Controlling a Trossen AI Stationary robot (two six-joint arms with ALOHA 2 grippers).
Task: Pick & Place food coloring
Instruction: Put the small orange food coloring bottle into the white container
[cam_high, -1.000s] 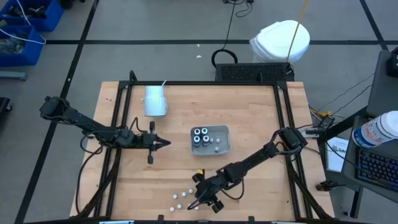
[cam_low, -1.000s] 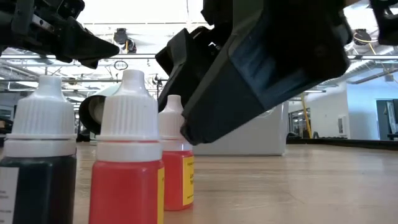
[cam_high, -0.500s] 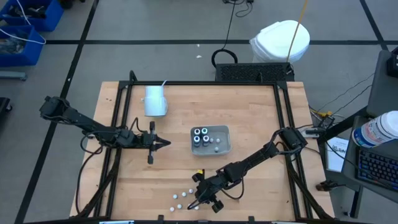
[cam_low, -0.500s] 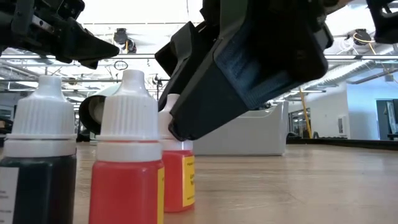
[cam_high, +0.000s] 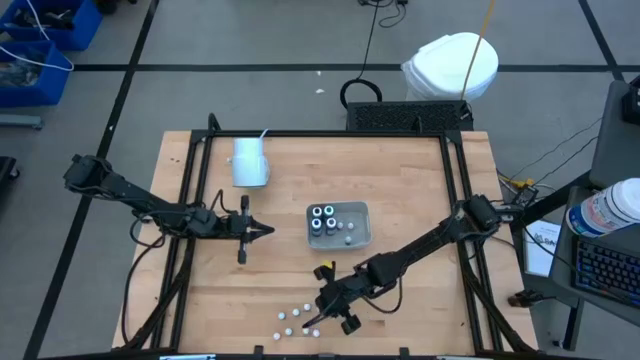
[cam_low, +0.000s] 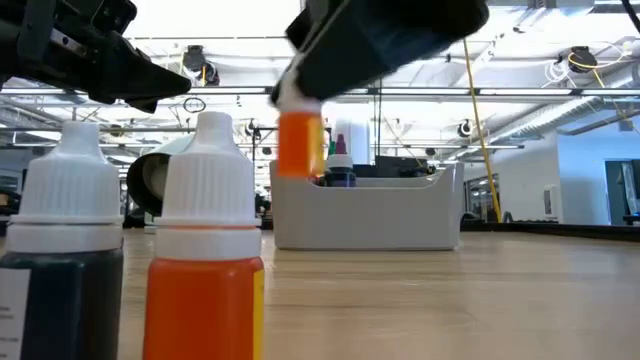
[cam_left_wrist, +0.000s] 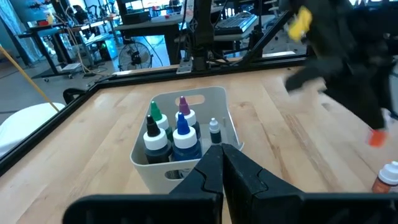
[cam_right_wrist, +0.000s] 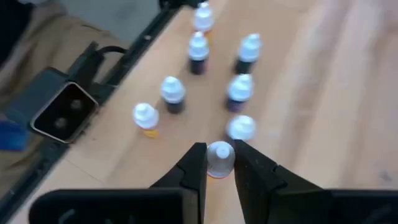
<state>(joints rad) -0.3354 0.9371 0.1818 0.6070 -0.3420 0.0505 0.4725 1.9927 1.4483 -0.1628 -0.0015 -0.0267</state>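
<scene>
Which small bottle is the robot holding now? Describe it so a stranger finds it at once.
Look at the wooden table, near its front edge, where small white-capped bottles stand. The held bottle hangs in the right gripper above them: orange-bodied, the only one off the table.

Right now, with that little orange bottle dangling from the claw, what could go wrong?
The right gripper pinches the small orange white-capped bottle only by its cap, above the wooden table, so it might slip and drop.

Seven more small white-capped bottles stand close together right below; a drop or a low swing could topple them.

The grey plastic tray already holds four larger bottles, but the free space looks ample.
</scene>
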